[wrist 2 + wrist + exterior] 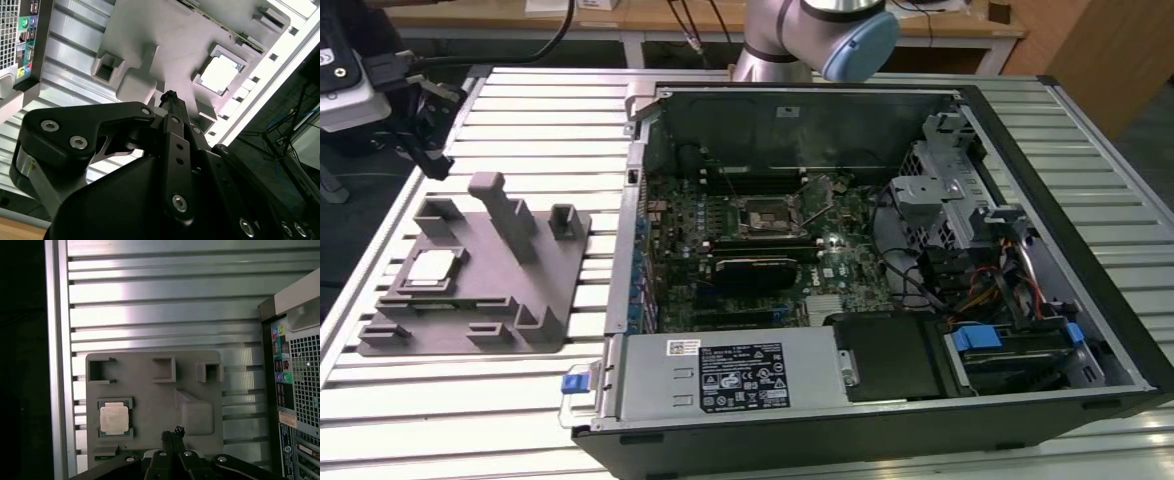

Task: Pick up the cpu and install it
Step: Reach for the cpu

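Pincer: the black metal gripper (173,432) on the arm's wrist hangs in the air over the fixture plate, touching nothing.
Fingers: the two black fingers (172,112) meet at a narrow tip, closed together with nothing between them.
Raised block: a grey plastic rounded block (196,414) stands on the plate nearest the fingertips, below them and apart from them.
Cpu: the small flat square cpu with a pale silver-grey metal top (114,419) lies flat in a framed square pocket of the plate.
Cpu against pincer: it sits below the pincer and off to one side of the tip, on the side away from the computer case, near but clearly apart. The fingers do not touch it.
Fixture plate: the grey plastic plate with upright posts and open-sided pockets (150,390) lies flat under the pincer.
Table: a ribbed silver aluminium tabletop (150,315) carries the plate and spreads out beyond it.
Computer case: a black metal tower case (1107,300) lies on its side with the panel off, beside the plate and well apart from the pincer.
Motherboard: a green circuit board (841,250) lies inside the case, with a square metal-framed socket (765,212) near its middle, farthest from the pincer.
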Available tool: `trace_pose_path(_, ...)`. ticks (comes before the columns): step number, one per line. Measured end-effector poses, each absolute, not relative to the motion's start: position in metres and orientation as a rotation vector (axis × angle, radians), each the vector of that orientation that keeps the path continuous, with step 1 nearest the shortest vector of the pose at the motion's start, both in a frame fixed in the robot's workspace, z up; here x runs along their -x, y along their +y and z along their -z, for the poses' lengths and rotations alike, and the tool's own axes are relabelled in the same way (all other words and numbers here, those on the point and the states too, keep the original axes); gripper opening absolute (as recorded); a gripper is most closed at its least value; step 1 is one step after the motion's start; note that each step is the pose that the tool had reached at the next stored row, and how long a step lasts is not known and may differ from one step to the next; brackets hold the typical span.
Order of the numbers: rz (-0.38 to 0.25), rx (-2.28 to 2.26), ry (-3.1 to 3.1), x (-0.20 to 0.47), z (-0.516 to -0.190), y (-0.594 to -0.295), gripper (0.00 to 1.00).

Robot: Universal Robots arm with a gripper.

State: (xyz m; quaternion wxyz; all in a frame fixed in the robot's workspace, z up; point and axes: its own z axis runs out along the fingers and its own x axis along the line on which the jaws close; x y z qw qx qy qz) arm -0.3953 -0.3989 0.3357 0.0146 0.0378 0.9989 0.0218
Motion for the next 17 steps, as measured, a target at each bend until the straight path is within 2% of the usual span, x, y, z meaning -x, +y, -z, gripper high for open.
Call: trace_pose_path(17, -0.068, -0.118, 3.109, 0.42, -0.316, -0.399, 0.11)
